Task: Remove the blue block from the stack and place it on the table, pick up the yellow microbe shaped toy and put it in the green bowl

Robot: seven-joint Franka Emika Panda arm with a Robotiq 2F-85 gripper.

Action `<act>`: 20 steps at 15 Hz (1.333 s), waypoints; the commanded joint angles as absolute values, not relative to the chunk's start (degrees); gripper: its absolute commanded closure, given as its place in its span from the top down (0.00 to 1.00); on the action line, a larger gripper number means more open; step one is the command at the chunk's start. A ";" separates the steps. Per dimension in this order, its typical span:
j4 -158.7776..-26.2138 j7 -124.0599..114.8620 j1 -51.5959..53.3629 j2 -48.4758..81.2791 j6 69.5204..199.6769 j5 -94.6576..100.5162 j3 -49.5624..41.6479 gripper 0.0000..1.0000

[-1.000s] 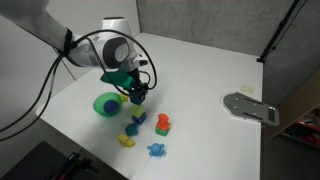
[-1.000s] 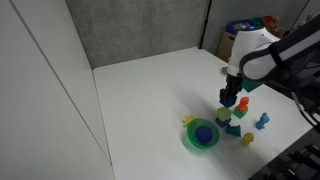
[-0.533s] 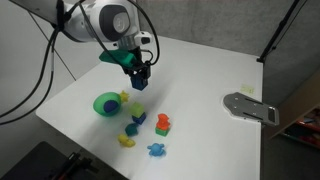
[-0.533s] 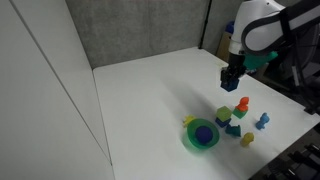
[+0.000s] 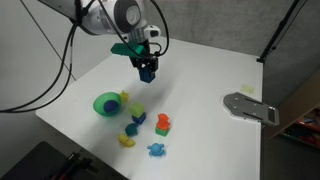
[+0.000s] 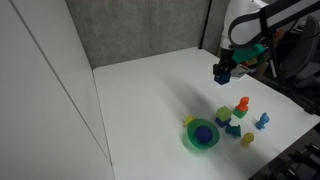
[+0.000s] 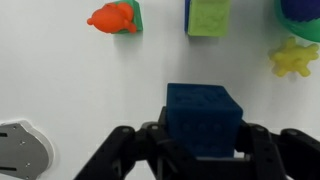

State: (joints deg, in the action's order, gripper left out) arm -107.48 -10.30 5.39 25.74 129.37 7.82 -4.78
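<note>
My gripper (image 5: 147,72) is shut on the blue block (image 7: 205,118) and holds it high above the white table (image 5: 200,75); it also shows in an exterior view (image 6: 222,72). The green cube (image 5: 137,114) of the stack stays on the table and shows in the wrist view (image 7: 208,17). The yellow microbe shaped toy (image 5: 124,97) lies right beside the green bowl (image 5: 105,104). In the wrist view the toy (image 7: 292,58) lies just below the bowl (image 7: 300,8). The bowl (image 6: 203,135) holds a blue ball.
An orange-red toy on a green block (image 5: 163,123) stands near the cube. A small blue piece (image 5: 133,127), a flatter yellow toy (image 5: 127,140) and a blue star toy (image 5: 156,150) lie toward the front edge. A grey metal plate (image 5: 250,106) lies at one side.
My gripper has lifted the blue block off the green cube and carried it up and toward the far side of the table, away from the toys.
</note>
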 commanded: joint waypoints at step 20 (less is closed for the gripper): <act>-95.43 -9.55 2.70 48.07 130.04 6.84 -4.44 0.28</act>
State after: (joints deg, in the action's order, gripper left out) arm -97.97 -10.18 3.15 46.03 131.09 7.61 -4.48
